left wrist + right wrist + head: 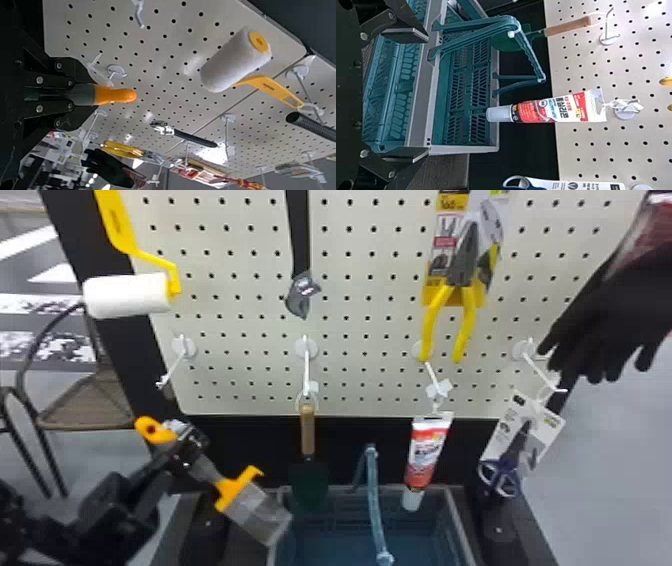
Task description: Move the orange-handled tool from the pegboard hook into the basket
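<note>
My left gripper (pixel 187 447) is shut on the orange-handled tool (pixel 235 490), gripping it below its rounded orange end. The tool is tilted, its wide grey blade pointing down and right beside the basket's (pixel 457 525) left rim. Its handle end sits below the leftmost lower pegboard hook (pixel 172 370), apart from it. In the left wrist view, the orange handle end (pixel 115 95) sticks out from between the fingers of the left gripper (pixel 73 95). The right gripper (pixel 427 94) stands open with nothing between its fingers, in front of the teal basket with its grey rim (pixel 464 149).
A wooden-handled trowel (pixel 308 430), a red-and-white tube (pixel 425 452) and blue scissors (pixel 502 477) hang by the basket. The basket's teal handle (pixel 374 500) stands up. Above hang a paint roller (pixel 127 295), yellow pliers (pixel 465 290) and a black glove (pixel 615 310).
</note>
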Tool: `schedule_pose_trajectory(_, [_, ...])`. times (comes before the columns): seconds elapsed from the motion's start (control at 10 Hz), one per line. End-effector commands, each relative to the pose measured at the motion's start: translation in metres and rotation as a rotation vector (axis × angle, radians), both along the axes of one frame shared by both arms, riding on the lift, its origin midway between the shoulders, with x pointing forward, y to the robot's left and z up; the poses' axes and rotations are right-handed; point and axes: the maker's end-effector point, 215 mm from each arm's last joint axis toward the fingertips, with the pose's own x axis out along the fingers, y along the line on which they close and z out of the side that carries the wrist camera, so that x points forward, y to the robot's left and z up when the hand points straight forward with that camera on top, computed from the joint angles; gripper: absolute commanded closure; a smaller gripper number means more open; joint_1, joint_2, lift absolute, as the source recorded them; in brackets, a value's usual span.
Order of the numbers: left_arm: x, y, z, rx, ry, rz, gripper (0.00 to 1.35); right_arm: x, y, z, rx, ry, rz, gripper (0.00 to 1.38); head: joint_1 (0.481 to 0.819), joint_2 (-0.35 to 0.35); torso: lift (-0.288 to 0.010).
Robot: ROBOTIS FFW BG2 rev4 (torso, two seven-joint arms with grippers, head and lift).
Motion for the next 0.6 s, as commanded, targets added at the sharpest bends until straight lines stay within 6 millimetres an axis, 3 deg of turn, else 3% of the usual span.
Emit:
schedule_pose_trajectory(0.0, [-0.003,-0.012,-0.013,-0.063,0.026,-0.016,1.17,0.0,0.0,0.0,0.001,0.0,-0.001,0.28,0.549,0.0,-0.1])
schedule_pose_trajectory(0.5, [0.003,-0.032,-0.062,-0.2,0.078,-0.003,1.17,-0.001,0.0,-0.002,0.002,0.004,-0.001,0.28,0.549,0.0,-0.1])
